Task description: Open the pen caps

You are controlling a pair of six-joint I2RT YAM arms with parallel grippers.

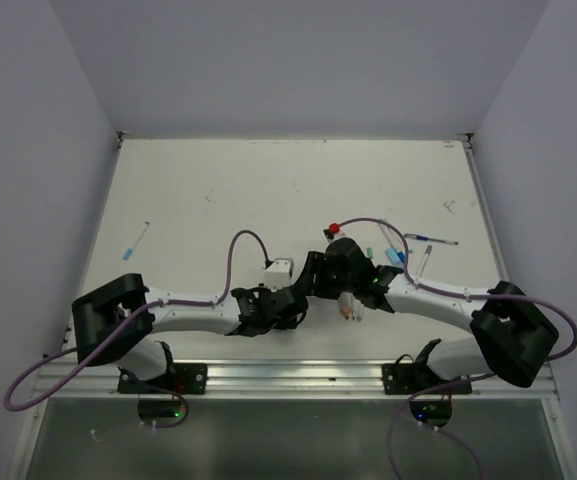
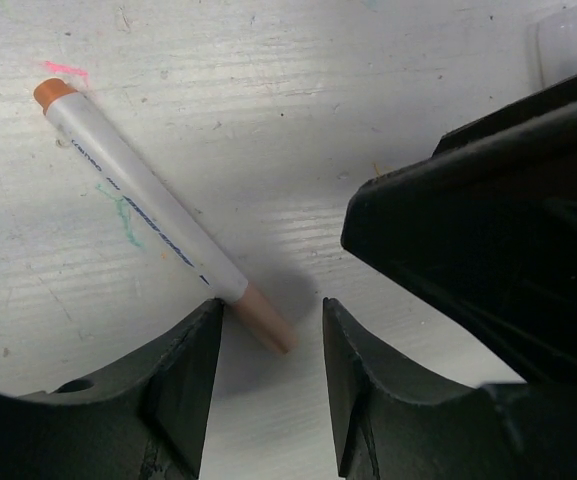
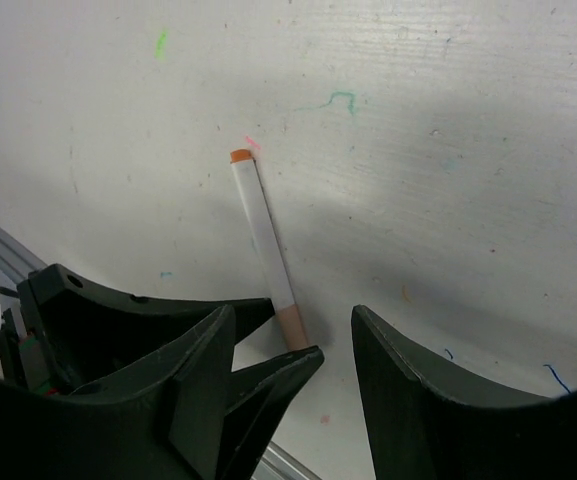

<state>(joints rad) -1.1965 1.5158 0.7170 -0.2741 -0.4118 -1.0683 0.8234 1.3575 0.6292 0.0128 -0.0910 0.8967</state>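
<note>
Both gape wide, gripping nothing: left gripper (image 2: 270,342) straddles the tan tip (image 2: 264,318) at the four-o'clock end of the white barrel (image 2: 133,190); right gripper (image 3: 293,318) hovers alongside, probably to brace it.

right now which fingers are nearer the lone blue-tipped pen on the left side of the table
Left. The left fingers are well off to the right of the blue-tipped pen. The right fingers face them from farther right still.
</note>
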